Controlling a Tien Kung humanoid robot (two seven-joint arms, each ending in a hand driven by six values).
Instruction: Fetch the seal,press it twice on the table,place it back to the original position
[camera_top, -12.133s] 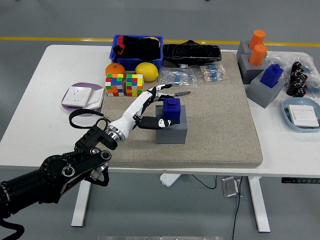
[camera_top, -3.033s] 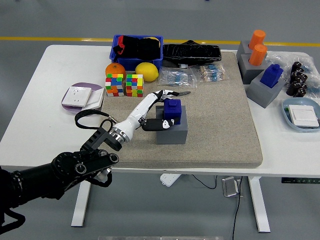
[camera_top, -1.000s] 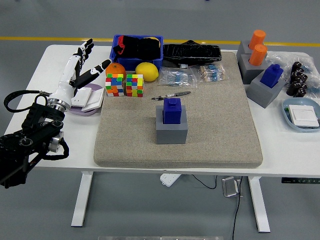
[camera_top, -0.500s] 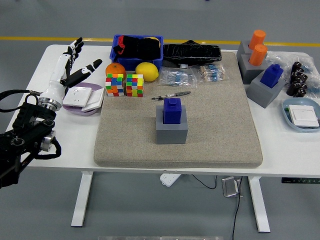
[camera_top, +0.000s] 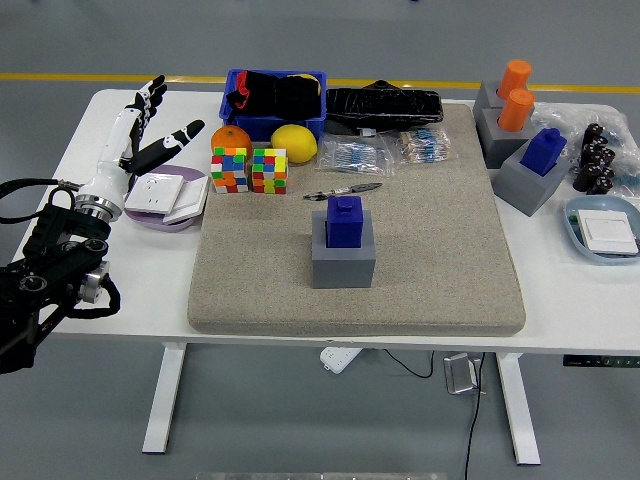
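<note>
Withdrawn since 3 s ago: left hand, then beside the blue seal, now at table's left edge above the purple plate w/ wall socket, fingers spread, holding nothing. Seal sits upright in its grey holder block, mid beige mat, just in front of a pen. Two colour cubes, orange, lemon and blue bin behind, well apart from seal.

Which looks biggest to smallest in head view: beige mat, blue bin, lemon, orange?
1. beige mat, by far the largest.
2. blue bin.
3. lemon and orange: near alike. The lemon seems slightly bigger, but the cubes cover the orange's lower part, so I won't rank them.
</note>
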